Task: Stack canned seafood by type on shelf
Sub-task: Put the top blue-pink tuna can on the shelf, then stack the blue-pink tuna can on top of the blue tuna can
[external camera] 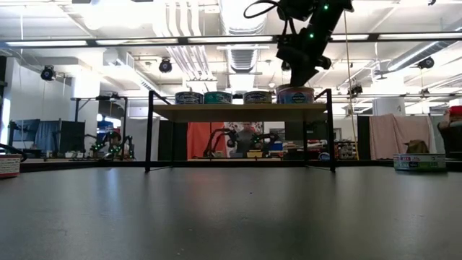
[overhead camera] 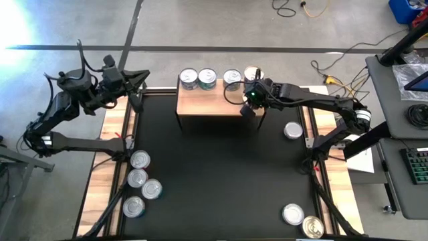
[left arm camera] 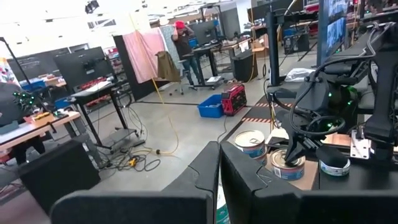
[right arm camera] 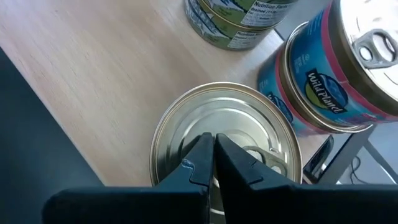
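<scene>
Right gripper (right arm camera: pixel 214 163), fingers pressed together (holding nothing), over a tin (right arm camera: pixel 227 134), seemingly sealed, on the shelf (overhead camera: pixel 208 100).

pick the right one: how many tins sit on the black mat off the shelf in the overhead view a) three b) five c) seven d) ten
c: the high view shows four tins clustered at the mat's left edge, one lone tin by the right edge and two tins at the near right corner, all off the shelf, where the shut right gripper hangs.
</scene>
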Robot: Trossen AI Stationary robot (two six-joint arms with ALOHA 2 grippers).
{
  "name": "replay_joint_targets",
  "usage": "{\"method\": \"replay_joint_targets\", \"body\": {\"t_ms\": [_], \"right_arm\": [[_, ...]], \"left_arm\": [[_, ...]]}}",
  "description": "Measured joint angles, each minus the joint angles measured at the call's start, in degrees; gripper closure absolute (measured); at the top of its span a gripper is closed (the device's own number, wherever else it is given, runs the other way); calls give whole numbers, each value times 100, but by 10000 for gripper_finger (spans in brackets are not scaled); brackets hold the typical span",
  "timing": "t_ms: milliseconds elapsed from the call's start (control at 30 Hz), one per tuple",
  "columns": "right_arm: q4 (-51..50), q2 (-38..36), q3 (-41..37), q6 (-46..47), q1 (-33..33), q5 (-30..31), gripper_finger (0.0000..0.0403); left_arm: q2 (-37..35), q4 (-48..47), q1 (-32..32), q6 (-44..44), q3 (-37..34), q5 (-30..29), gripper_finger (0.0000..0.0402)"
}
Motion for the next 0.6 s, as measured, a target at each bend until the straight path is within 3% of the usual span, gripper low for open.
{"method": "replay_joint_targets", "body": {"t_ms": [333, 600], "right_arm": [[30, -4, 403, -488, 15, -78, 390], [64, -178, 972, -312, 251, -55, 390]], "left_arm": [[28, 44, 0, -15, 0, 0, 401], [105, 37, 0, -127, 0, 0, 401]]}}
